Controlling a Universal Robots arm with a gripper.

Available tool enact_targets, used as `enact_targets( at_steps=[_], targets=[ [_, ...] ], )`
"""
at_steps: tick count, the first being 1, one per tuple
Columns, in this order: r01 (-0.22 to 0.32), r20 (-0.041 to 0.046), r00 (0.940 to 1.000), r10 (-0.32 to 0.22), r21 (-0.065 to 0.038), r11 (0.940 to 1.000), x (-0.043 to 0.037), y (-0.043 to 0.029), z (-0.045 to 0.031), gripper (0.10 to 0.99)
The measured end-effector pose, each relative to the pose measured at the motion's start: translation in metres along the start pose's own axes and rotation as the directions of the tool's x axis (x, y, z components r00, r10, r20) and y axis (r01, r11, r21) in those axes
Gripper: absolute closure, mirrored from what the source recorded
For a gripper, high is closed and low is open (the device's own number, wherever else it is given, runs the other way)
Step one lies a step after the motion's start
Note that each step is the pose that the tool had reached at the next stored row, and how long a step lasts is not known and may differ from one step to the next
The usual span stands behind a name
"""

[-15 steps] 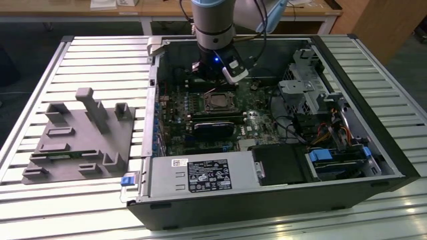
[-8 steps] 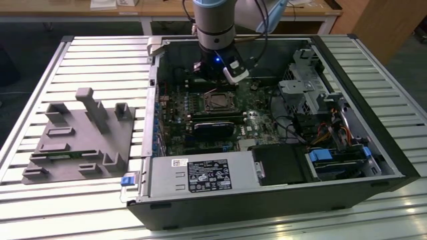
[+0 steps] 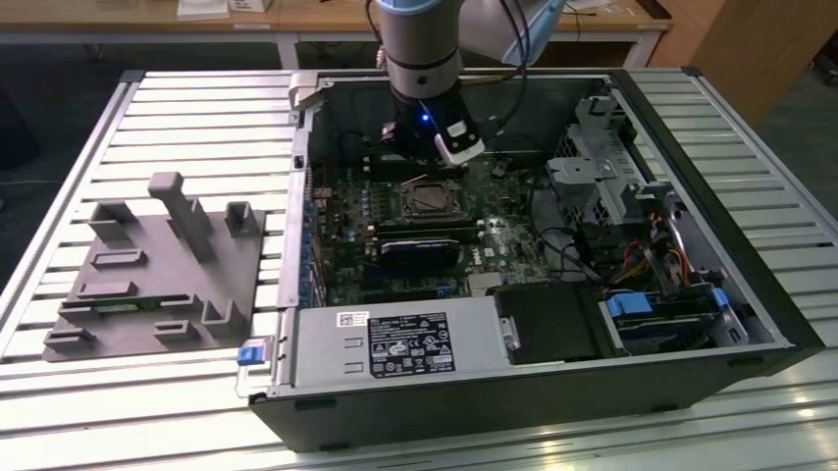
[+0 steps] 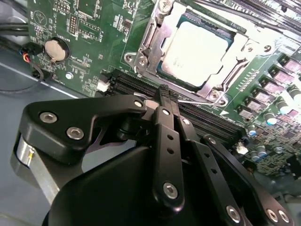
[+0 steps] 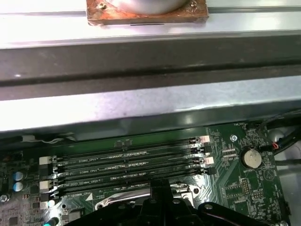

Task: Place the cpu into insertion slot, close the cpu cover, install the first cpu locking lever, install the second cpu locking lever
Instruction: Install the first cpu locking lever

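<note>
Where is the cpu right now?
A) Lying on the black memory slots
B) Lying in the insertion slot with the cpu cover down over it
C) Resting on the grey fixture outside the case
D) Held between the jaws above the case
B: in the second wrist view the cpu lies flat in the socket, with the cpu cover framing its pale face, and the gripper stands beside it at the memory slots.

A pale grey ribbed metal tabletop [image 3: 196, 108] with long parallel slats caught bright overhead light along its near edge. Behind it stood a light wooden desk with white metal legs [image 3: 282, 44], and a brown wooden panel [image 3: 766, 54] rose at the exterior view's right over dark flooring [image 3: 53, 69].
</note>
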State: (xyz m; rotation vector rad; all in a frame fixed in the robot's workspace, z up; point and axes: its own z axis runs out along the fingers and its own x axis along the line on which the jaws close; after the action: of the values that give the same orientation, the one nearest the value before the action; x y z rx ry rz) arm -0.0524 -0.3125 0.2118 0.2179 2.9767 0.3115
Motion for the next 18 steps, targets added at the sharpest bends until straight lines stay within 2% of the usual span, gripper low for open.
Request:
enact_targets(
  at_steps=[2,6,11,16,18],
  targets=[
    [-0.001,0.0097,1.0,0.001,0.003,1.0,0.0002,0.0005,0.0008,0.98],
    [0.001,0.0377,0.9993,-0.001,0.003,1.0,0.0023,0.0012,0.0021,0.98],
    [0.005,0.0569,0.9984,-0.005,-0.001,1.0,0.0095,0.0023,0.0042,0.98],
    [0.011,0.0888,0.996,-0.011,-0.003,0.9999,0.013,0.0029,0.0068,0.98],
    [0.012,0.0966,0.9953,-0.011,-0.004,0.9999,0.015,0.0029,0.0072,0.98]
  ],
)
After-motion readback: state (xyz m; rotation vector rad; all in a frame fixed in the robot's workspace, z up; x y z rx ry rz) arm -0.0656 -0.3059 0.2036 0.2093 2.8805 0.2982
